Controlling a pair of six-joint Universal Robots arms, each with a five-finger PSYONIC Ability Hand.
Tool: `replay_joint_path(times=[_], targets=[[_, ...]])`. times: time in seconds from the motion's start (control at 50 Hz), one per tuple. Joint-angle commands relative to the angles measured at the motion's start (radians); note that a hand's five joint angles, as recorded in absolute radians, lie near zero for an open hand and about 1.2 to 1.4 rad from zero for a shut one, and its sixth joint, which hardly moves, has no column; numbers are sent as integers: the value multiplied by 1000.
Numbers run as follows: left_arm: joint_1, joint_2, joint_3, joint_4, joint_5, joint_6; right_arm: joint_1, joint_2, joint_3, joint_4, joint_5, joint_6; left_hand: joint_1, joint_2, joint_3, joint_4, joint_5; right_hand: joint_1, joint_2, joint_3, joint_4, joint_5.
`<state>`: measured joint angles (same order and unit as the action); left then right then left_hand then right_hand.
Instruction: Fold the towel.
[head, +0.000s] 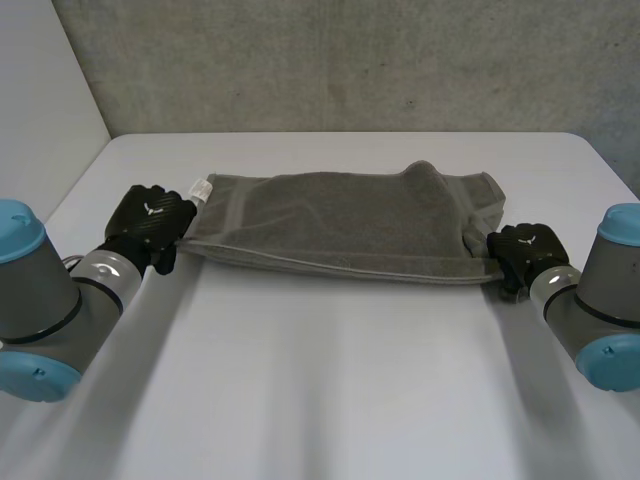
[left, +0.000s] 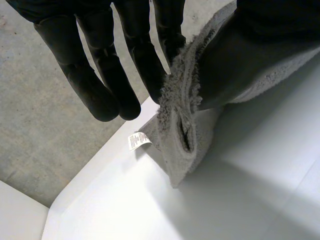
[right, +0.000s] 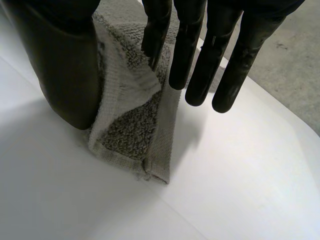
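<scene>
A grey towel (head: 340, 225) lies folded lengthwise across the white table (head: 330, 390), with a white label (head: 201, 188) at its left end. My left hand (head: 150, 225) is at the towel's near left corner. In the left wrist view that hand (left: 100, 75) pinches the towel's edge (left: 182, 125) between the thumb and a finger, the other fingers straight beside it. My right hand (head: 525, 252) is at the near right corner. In the right wrist view the corner of the towel (right: 132, 130) stands between the thumb (right: 65, 65) and a straight finger (right: 155, 35), which press on it.
A grey wall runs behind the table's far edge. The table's far edge shows past the label (left: 137, 140) in the left wrist view. Bare tabletop stretches in front of the towel, between my two arms.
</scene>
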<state>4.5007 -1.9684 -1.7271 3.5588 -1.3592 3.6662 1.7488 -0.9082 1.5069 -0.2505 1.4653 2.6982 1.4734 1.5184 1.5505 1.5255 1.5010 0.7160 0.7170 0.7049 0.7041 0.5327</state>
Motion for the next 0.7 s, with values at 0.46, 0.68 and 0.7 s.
replay_joint_path(times=[0.46,0.68,0.7], targets=[[37,187,-28,-27,9,-48,-63,-412,1,241,15,-278,-77,-122,-154,-129,-279,680,679,691,692,689],[130,333,-137,-303,43,84,-97,-463,92,705,10,-673,-77,-122,-154,-129,-279,680,679,691,692,689],[130,333,-137,-304,43,84,-127,-497,105,738,4,-698,-77,-122,-154,-129,-279,680,679,691,692,689]])
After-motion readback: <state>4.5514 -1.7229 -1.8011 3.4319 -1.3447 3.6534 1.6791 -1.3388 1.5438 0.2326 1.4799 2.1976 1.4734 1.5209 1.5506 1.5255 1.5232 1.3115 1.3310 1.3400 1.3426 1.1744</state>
